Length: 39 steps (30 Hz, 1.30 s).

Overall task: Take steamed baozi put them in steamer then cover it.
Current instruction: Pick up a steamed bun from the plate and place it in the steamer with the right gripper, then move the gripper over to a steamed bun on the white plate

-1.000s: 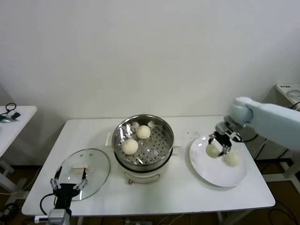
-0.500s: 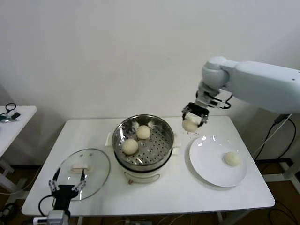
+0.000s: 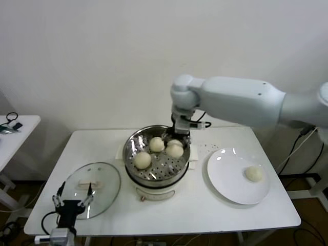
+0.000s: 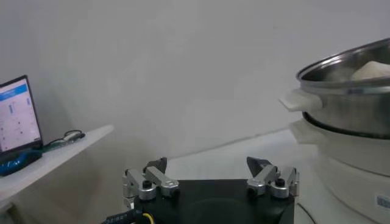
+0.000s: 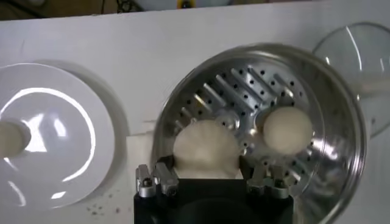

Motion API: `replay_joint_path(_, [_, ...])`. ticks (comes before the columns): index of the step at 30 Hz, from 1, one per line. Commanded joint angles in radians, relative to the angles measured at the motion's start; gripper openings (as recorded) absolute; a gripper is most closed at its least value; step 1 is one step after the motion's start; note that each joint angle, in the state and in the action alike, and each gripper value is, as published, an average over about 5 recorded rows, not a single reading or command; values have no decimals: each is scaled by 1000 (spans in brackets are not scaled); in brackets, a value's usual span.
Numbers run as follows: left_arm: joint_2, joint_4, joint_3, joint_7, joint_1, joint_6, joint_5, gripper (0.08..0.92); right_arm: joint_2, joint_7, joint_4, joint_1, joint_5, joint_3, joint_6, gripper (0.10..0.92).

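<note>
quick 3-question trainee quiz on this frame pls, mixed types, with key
1. True or false: the glass lid sits on the steamer.
2. How many baozi remain on the white plate?
3. Which gripper holds a baozi over the steamer: A) left B) right C) neither?

Key:
1. False: it lies on the table, on the steamer's left, in front of the left gripper.
2. One.
3. B: the right gripper is shut on a baozi, beside two loose ones in the basket.
</note>
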Motion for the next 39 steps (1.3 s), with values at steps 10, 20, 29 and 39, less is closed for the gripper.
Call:
replay_joint_path(10, [0,15,-9,1,7,-11,-12,823,121,32,-14,-146,-109,4,51,696])
replay_joint_path(20, [2,18,-12,2,1,-9,-25,823,113,45,-21,-143,-114,-6,43,728])
replay_joint_path(29, [4,22,-9,2,0,-8,-26,823,74,39,-23,-78,-79,11,51,822])
replay_joint_path(39, [5,17,-3,2,4,-9,-20,823,-81,67,-41,78,66,-16,-68,823])
